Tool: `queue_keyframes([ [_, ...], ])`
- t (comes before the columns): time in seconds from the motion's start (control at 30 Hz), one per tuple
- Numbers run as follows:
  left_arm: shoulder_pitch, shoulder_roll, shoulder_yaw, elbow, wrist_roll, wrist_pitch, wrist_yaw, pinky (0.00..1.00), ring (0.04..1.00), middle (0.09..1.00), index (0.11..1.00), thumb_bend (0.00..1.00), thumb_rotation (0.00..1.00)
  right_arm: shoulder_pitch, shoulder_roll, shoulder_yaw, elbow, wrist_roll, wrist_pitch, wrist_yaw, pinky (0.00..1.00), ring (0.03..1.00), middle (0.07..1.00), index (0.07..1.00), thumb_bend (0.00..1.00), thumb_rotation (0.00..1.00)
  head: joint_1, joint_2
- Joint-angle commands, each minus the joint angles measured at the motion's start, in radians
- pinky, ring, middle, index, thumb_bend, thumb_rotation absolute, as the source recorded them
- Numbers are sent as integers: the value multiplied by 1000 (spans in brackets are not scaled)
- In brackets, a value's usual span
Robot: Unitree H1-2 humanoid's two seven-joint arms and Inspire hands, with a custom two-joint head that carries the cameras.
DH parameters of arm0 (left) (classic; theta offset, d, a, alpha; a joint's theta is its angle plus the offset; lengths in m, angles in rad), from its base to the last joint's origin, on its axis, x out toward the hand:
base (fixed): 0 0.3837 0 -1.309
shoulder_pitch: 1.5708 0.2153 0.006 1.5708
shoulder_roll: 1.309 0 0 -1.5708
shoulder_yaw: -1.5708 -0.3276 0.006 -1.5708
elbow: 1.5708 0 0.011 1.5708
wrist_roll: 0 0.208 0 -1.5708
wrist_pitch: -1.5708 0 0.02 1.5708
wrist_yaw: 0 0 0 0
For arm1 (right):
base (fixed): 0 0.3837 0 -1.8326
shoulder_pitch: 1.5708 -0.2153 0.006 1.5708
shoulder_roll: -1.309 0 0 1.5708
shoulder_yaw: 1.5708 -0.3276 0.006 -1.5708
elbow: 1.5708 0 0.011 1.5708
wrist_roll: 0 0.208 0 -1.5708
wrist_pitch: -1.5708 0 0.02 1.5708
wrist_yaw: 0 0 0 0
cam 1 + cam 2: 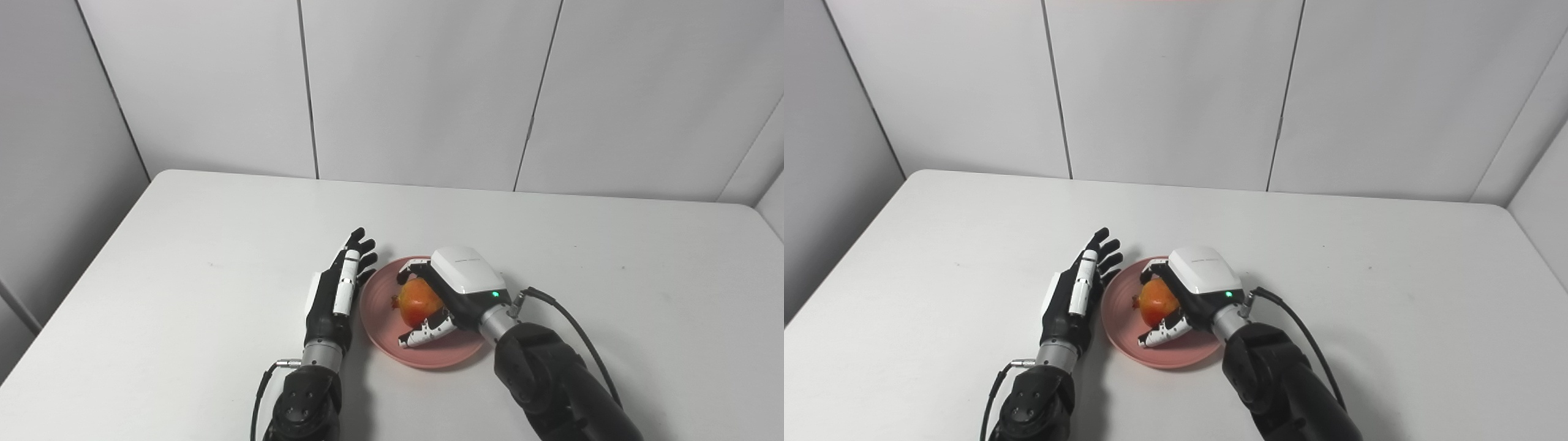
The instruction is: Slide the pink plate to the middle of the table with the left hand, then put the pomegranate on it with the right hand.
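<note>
A pink plate (383,327) lies on the white table (184,245), near the middle and toward the front. An orange-red pomegranate (419,301) rests on or just above the plate; which one I cannot tell. My right hand (456,291) reaches over the plate from the right, with fingers and thumb curled around the pomegranate. My left hand (340,291) is held open on its side, fingers slightly curled, right beside the plate's left rim. In the right eye view the pomegranate (1156,302) and the plate (1118,318) show the same arrangement.
The table's back edge meets a grey panelled wall (416,92). A black cable (576,331) loops from my right wrist over the table. Bare tabletop spreads to the left, right and behind the plate.
</note>
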Motion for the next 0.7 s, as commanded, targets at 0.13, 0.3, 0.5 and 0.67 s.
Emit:
queue_keyframes([
  [0.13, -47, -9, -6, -27, 5, -15, 2, 842, 876, 892, 889, 406, 1000, -27, 1, -20, -45, -22, 17, 35, 394, 535, 640, 727, 778, 372, 0, 0],
  [0.3, -46, -11, -4, -31, 5, -7, 4, 838, 874, 889, 888, 404, 1000, -21, 11, -46, -72, -13, 34, 69, 491, 631, 720, 750, 794, 379, -1, 1],
  [0.5, -47, -7, -5, -30, 6, -9, 1, 840, 876, 892, 890, 402, 1000, -17, 10, -70, -115, -12, 48, 85, 549, 691, 769, 778, 844, 397, -3, 2],
  [0.67, -46, -6, -4, -33, 5, -5, 0, 838, 876, 892, 890, 403, 1000, -14, 12, -96, -172, -4, 46, 85, 562, 699, 781, 780, 886, 434, -5, 2],
])
